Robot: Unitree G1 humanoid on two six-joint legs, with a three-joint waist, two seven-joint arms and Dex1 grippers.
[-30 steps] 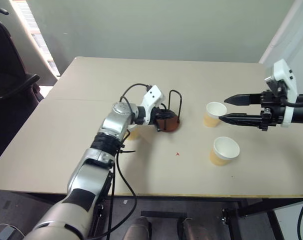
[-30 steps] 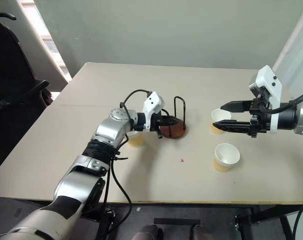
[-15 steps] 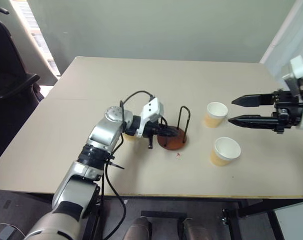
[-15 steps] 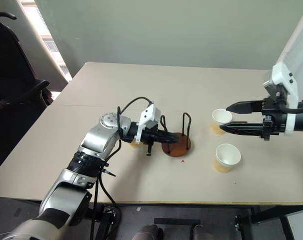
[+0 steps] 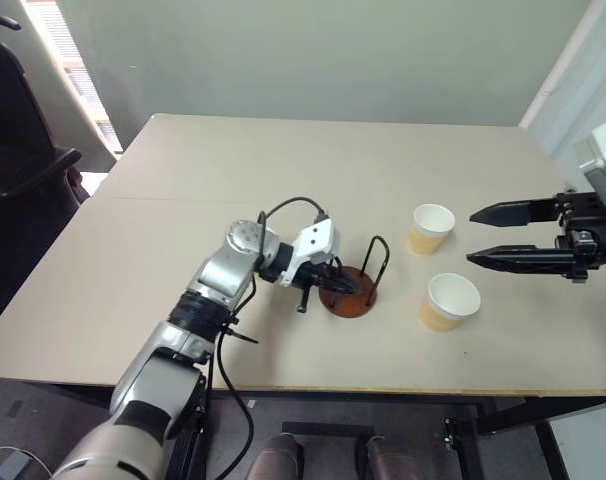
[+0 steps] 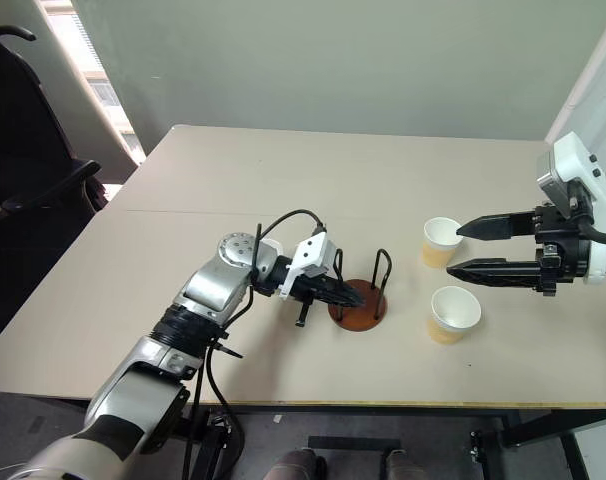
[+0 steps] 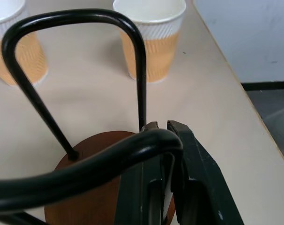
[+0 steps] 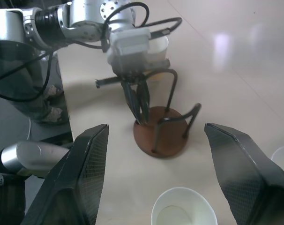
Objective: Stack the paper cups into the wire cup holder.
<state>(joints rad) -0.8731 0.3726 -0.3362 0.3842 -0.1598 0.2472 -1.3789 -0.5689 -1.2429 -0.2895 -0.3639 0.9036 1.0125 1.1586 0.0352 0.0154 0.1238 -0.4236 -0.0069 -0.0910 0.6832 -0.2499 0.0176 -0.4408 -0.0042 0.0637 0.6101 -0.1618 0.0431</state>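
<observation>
The wire cup holder (image 5: 349, 301), a reddish-brown disc with black wire arches, stands mid-table. My left gripper (image 5: 341, 287) is shut on one of its wire uprights, and the left wrist view shows the wire (image 7: 166, 154) pinched between the fingers (image 7: 193, 159). Two paper cups (image 5: 429, 228) (image 5: 450, 301) stand upright to the holder's right. A third paper cup (image 8: 157, 48) peeks out behind the left hand in the right wrist view. My right gripper (image 5: 472, 237) hovers open and empty just right of the two cups, pointing at them.
The beige table (image 5: 183, 190) has its front edge (image 5: 313, 388) close to the holder. A black chair (image 5: 23, 170) stands off the table's left side. A grey wall runs behind the table.
My left gripper has dragged the holder toward the front edge and to the right, nearer the two cups. The right gripper has drawn back to the right, staying open.
</observation>
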